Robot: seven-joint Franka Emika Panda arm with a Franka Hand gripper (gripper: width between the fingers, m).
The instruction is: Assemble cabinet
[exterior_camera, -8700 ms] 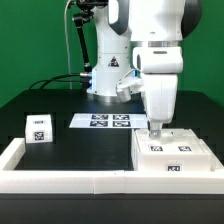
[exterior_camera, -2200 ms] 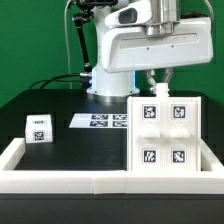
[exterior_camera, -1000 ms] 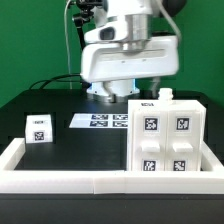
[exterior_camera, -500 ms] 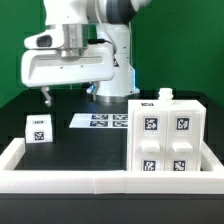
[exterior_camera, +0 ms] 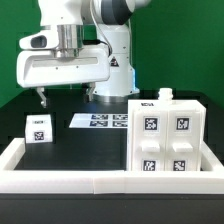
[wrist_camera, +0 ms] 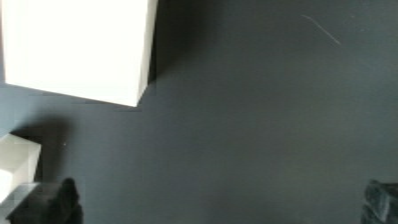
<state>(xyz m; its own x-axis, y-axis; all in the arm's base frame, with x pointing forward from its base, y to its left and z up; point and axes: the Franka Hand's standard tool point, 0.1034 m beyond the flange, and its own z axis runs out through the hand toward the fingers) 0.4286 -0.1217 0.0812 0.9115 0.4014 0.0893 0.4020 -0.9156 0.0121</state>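
The white cabinet body (exterior_camera: 168, 135) stands upright at the exterior view's right, four tags on its front. A small white knob-like piece (exterior_camera: 165, 96) sits on its top. A small white box piece (exterior_camera: 38, 128) with two tags rests on the table at the exterior view's left. My gripper (exterior_camera: 42, 98) hangs above and behind that box, touching nothing. In the wrist view the gripper (wrist_camera: 217, 205) is open: its dark fingertips (wrist_camera: 54, 205) stand far apart with only dark table between them. A plain white block (wrist_camera: 80, 50) lies beyond them; I cannot tell which piece it is.
The marker board (exterior_camera: 100, 121) lies flat between the box piece and the cabinet body. A low white border frame (exterior_camera: 60, 178) runs along the table's front and both sides. The robot base (exterior_camera: 108, 75) stands behind the marker board.
The cabinet body, lying flat earlier, now stands upright. My arm has let go of it and swung from above it to the exterior view's left, over the small box piece.
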